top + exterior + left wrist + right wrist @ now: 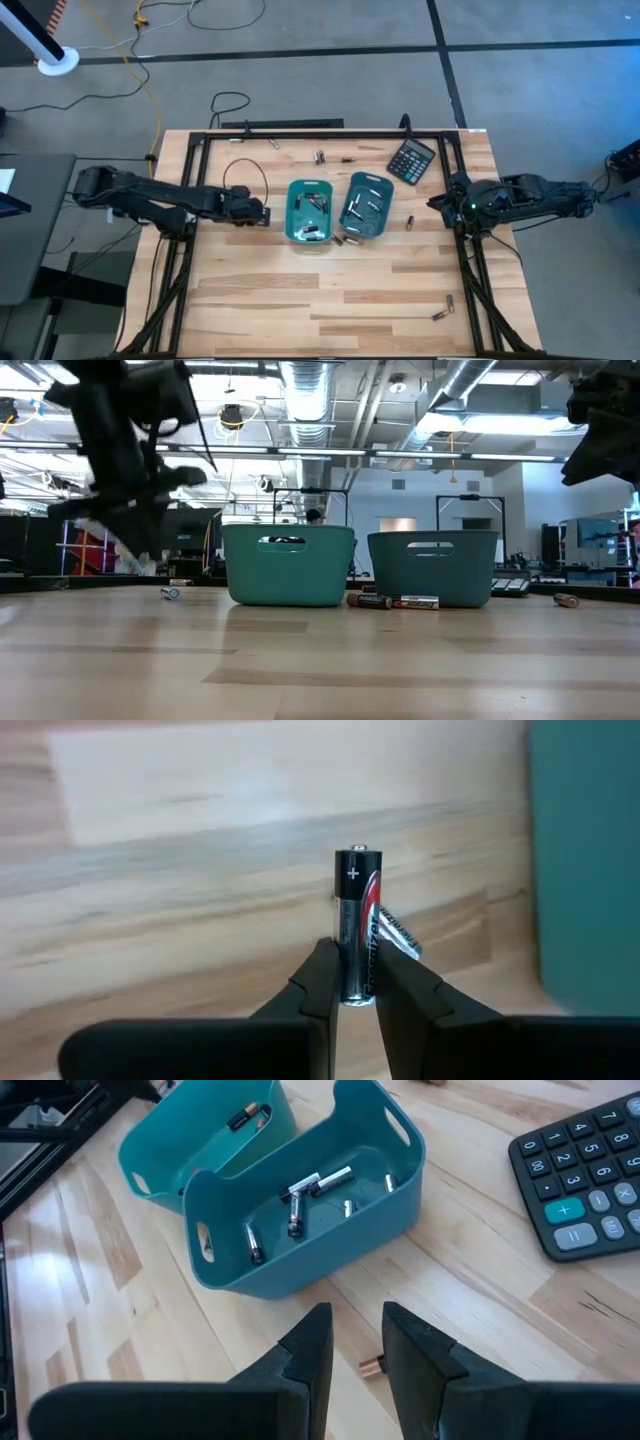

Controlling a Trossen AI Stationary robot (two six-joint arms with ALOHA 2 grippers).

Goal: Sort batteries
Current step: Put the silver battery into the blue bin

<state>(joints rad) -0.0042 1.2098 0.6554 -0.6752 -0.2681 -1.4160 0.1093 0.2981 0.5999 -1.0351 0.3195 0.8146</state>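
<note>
Two teal trays (310, 211) (366, 206) stand mid-table, each with several batteries inside. My left gripper (262, 212) hovers just left of the left tray (288, 565), shut on a black, silver and red battery (357, 915). Another battery (400, 934) lies on the wood beneath it. My right gripper (356, 1342) is at the table's right, near the right tray (300, 1210), open with nothing between its fingers. A battery with a coppery end (372, 1367) lies on the table just beyond them. My left gripper pinches the battery between its two fingers at the end opposite the plus mark (357, 982). The battery lies along the fingers, its plus end (357, 855) sticking out past the fingertips. The fingers slant down from the table's left. The battery is clear of the table.
A black calculator (411, 160) lies at the far right. Loose batteries lie at the trays' near side (372, 600) (415, 602), right of the trays (409, 222), near the far edge (320, 157) and at the near right (443, 312). A black frame (190, 170) borders the table.
</note>
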